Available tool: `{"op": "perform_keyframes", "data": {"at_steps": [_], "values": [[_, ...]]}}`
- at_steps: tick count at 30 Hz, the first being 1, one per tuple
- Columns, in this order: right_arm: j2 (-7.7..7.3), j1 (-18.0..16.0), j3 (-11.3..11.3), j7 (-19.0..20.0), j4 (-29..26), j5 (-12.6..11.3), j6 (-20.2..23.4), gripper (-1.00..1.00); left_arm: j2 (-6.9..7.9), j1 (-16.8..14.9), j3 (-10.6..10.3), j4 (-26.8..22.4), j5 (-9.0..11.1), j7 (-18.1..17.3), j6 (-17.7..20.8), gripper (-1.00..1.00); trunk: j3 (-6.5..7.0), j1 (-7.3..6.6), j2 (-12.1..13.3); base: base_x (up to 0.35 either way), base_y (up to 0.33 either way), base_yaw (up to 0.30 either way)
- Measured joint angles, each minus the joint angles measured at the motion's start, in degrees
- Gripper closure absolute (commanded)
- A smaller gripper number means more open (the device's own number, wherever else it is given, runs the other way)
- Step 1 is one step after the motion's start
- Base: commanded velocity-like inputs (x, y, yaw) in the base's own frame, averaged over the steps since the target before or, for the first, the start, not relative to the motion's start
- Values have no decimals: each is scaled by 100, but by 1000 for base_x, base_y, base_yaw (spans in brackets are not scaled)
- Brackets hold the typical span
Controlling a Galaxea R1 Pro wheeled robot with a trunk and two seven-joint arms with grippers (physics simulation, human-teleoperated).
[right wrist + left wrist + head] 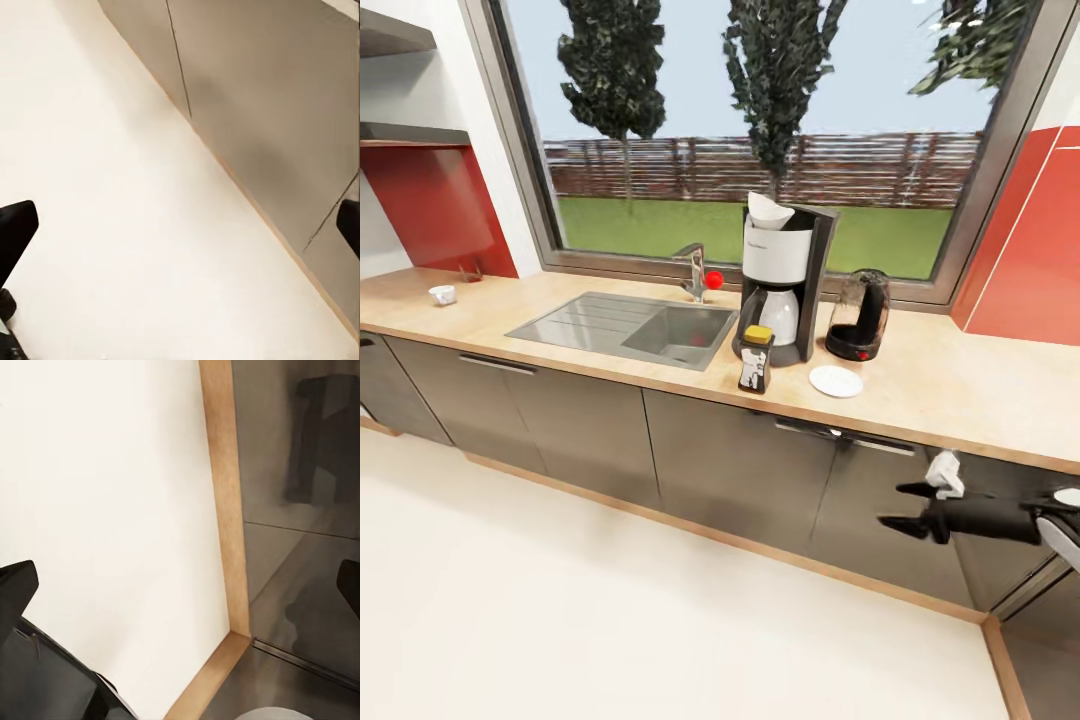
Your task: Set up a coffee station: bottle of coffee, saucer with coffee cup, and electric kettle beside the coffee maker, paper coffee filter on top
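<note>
1. The countertop [960, 390] runs across the head view over dark grey cabinets [590, 420], with a steel sink [630, 328] set into it to the left of the coffee maker.
2. The coffee maker [785, 285] stands upright on the countertop before the window [760, 130] — it is the landmark for the rest.
3. Two dark shelves [410, 133] hang on the wall far to the left of the coffee maker, above a red panel; I cannot tell which one is thinner.
4. The kettle [860, 318] stands just beside the coffee maker, on its right, upright on its black base.
5. The right gripper [905, 505] hangs low in front of the cabinets, well below and to the right of the coffee maker; its black fingers are spread apart with nothing between them. The right wrist view shows both fingertips [16, 225] wide apart over the pale floor [112, 187].
6. The left gripper [184, 585] appears in the left wrist view with its tips at opposite edges — spread wide, holding nothing, over floor and a wooden plinth [225, 510].
7. The bottle [757, 359] stands just in front of the coffee maker's base, yellow lid up.
8. The saucer [836, 381] lies flat, front-right of the coffee maker, near the kettle, bare.
9. The filter [769, 211] sits on top of the coffee maker.
10. The cup [443, 295] stands on the countertop far left of the coffee maker, beyond the sink.
</note>
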Motion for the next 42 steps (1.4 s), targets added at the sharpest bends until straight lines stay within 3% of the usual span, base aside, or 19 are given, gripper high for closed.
{"op": "perform_keyframes", "data": {"at_steps": [2, 6, 8, 10, 11, 13, 14, 17, 19, 20, 23, 24, 27, 30, 35, 42], "values": [[49, 251, 12, 199, 83, 216, -5, -100, 0, 0, -1, 0, 0, 0, -1, -100, -1, 0, 0, 0, 0, 0], [280, 693, 146, 325, 372, 371, -56, -100, -2, 0, -7, 0, 0, 0, -4, -100, 0, 0, 0, 0, 0, 0], [449, 933, 422, 357, 727, 432, -285, -100, -5, 0, -16, 0, 0, 0, -6, -100, 0, 0, 0, 0, 0, 0], [572, 1068, 861, 378, 1310, 444, -686, -100, -7, 0, -25, 0, 0, 0, -7, -100, -1, 0, 0, 0, 0, 0], [693, 1122, 1101, 386, 1967, 403, -1016, -100, -6, 0, -21, 0, 0, 1, -7, -100, -1, 0, 0, 0, 0, 0], [862, 1151, 1281, 393, 2827, 334, -1294, -100, -2, 0, -10, 0, 0, 4, -7, -100, -1, 0, 0, 0, 0, 0], [999, 1173, 1383, 397, 3508, 292, -1470, -100, 8, 0, -2, -1, 0, 5, -7, -100, -1, 0, 0, 0, 0, 0], [1228, 1191, 1500, 386, 4725, 246, -1673, -100, 51, 1, 10, -2, 0, 10, -7, -100, -1, 0, 0, 0, 0, 0], [1332, 1194, 1524, 383, 5170, 225, -1733, -100, 64, 1, 4, -1, 0, 14, -8, -100, 0, 0, 0, 0, 0, 0], [1432, 1199, 1548, 367, 5676, 226, -1897, -100, 72, 2, 4, -4, 0, 20, -9, -100, -1, 0, 0, 0, 0, 0], [1514, 1200, 1542, 343, 6645, 188, -2461, -100, 75, 1, 4, -79, 8, 27, -18, -100, 0, 0, 0, 0, 0, 0], [1602, 1202, 1560, 331, 7094, 164, -2715, -100, 64, 1, 44, -200, 14, 38, -27, -100, -1, 0, 0, 0, 0, 0], [1733, 1200, 1531, -38, 7332, 131, -2832, -100, 52, 1, 110, -266, 14, 580, -271, -100, 0, 0, 0, 0, 0, 0], [1853, 1200, 1530, -342, 7363, 98, -2844, -100, 45, 1, 110, -276, 17, 754, -323, -100, 0, 0, 0, 0, 0, 0], [2009, 1200, 1530, -779, 7386, 69, -2851, -100, 40, 2, 116, -278, 16, 861, -354, -100, 0, -1, -1, 41, 0, 1], [2051, 1199, 1530, -850, 7388, 66, -2852, -100, 43, 2, 135, -277, 15, 873, -358, -100, 0, -1, -1, 157, 0, 144]]}}
